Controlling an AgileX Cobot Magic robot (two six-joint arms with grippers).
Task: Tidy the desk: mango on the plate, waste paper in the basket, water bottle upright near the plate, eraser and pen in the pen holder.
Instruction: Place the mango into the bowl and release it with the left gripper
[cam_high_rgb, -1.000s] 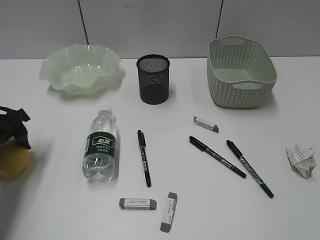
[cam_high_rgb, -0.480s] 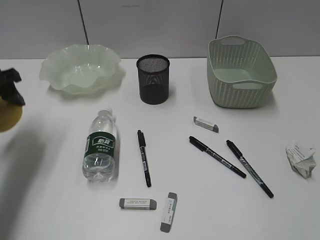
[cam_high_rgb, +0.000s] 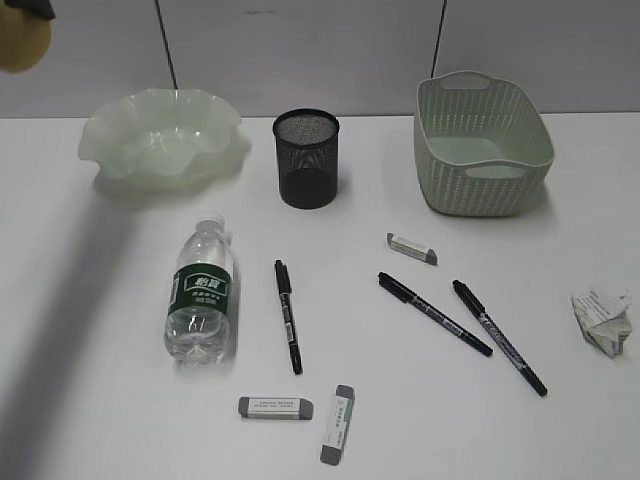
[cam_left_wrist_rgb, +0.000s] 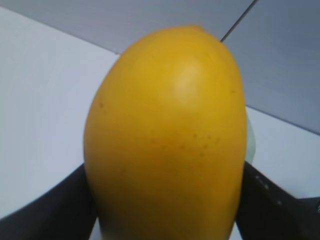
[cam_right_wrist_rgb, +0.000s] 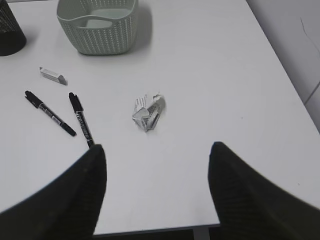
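My left gripper (cam_left_wrist_rgb: 166, 172) is shut on the yellow mango (cam_left_wrist_rgb: 167, 135), held high at the exterior view's top left corner (cam_high_rgb: 20, 40), left of and above the wavy green plate (cam_high_rgb: 100, 135). The water bottle (cam_high_rgb: 201, 293) lies on its side on the desk (cam_high_rgb: 100, 400). Three black pens (cam_high_rgb: 288, 316) (cam_high_rgb: 434, 313) (cam_high_rgb: 498, 336) and three erasers (cam_high_rgb: 412, 248) (cam_high_rgb: 275, 407) (cam_high_rgb: 338, 423) lie loose. The black mesh pen holder (cam_high_rgb: 307, 158) and the basket (cam_high_rgb: 482, 145) stand at the back. My right gripper (cam_right_wrist_rgb: 157, 150) hangs open above the desk, short of the waste paper (cam_right_wrist_rgb: 148, 112).
The desk's front edge (cam_right_wrist_rgb: 150, 231) runs just under my right gripper and its right edge (cam_right_wrist_rgb: 287, 80) is close by. A grey panelled wall (cam_high_rgb: 330, 50) rises behind the plate, pen holder and basket.
My left gripper has lifted the mango from desk level at the left edge up to the top left corner. Nothing else on the desk has moved.
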